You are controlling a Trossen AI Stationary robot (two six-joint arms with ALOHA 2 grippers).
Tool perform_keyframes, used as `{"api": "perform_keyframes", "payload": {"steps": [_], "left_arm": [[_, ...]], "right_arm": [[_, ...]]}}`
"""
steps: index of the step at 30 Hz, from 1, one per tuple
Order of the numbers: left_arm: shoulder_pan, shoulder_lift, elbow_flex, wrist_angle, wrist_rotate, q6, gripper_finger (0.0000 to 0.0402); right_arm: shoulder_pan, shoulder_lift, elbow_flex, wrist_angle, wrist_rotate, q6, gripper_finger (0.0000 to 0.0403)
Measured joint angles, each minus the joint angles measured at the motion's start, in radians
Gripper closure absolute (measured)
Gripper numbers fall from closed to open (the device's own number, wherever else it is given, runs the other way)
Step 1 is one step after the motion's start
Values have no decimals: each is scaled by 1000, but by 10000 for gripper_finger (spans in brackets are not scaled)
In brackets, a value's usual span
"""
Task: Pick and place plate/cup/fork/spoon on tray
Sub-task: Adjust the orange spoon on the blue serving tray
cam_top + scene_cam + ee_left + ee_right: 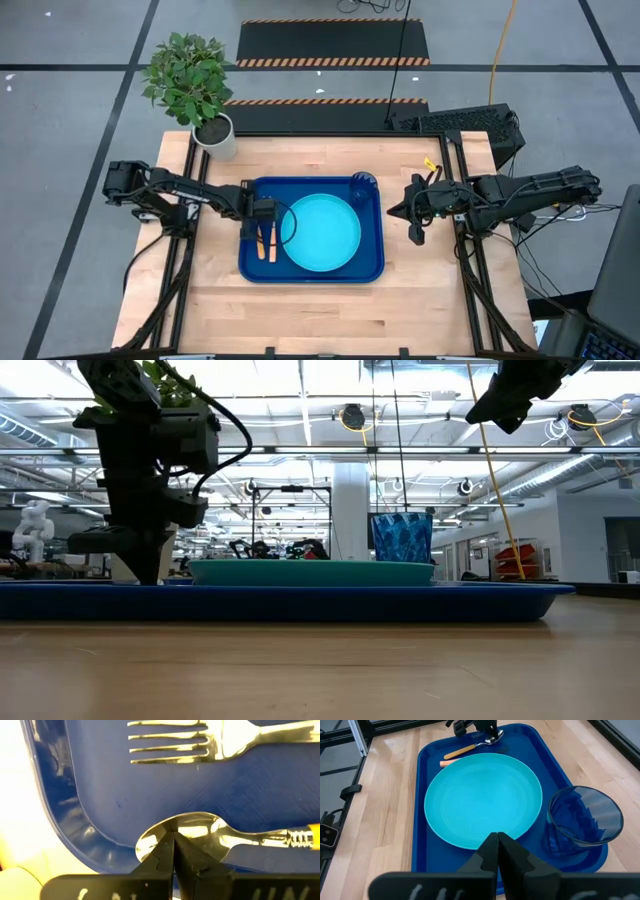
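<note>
You've got one of each here. One tray (312,272), dark blue, sits in the middle of the wooden table (330,315). One turquoise plate (322,232) lies flat in it and fills most of the floor. One dark blue cup (363,182) stands upright in the tray's far corner on the right arm's side, just beside the plate's rim. One fork (170,742) and one spoon (200,837) lie side by side in the strip of tray between the plate and the left-hand rim, orange handles pointing toward the near edge.

Around it: one potted plant (190,75) in a white pot (216,135) stands at the table's far left corner, well apart from the tray. A black keyboard (455,122) sits off the far right corner. Nothing stands between the arms and the tray.

Your left gripper (265,213) reaches in from the left and is down over the cutlery strip. In the left wrist view its fingers (162,857) are pressed together right at the spoon's bowl, with nothing clamped between them; whether the tips actually touch the metal, you can't tell. Your right gripper (497,847) hangs above the table just beside the tray's right rim, fingers pinched together on nothing, looking across at the plate and cup.
</note>
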Motion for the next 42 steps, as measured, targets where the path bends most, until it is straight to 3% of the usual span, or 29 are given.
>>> {"api": "perform_keyframes", "payload": {"steps": [26,42], "left_arm": [[-3,0,0,74,35,8,399],[-10,-5,49,-51,-52,-34,399]], "right_arm": [[0,0,0,0,0,0,403],[0,0,0,0,0,-1,403]]}}
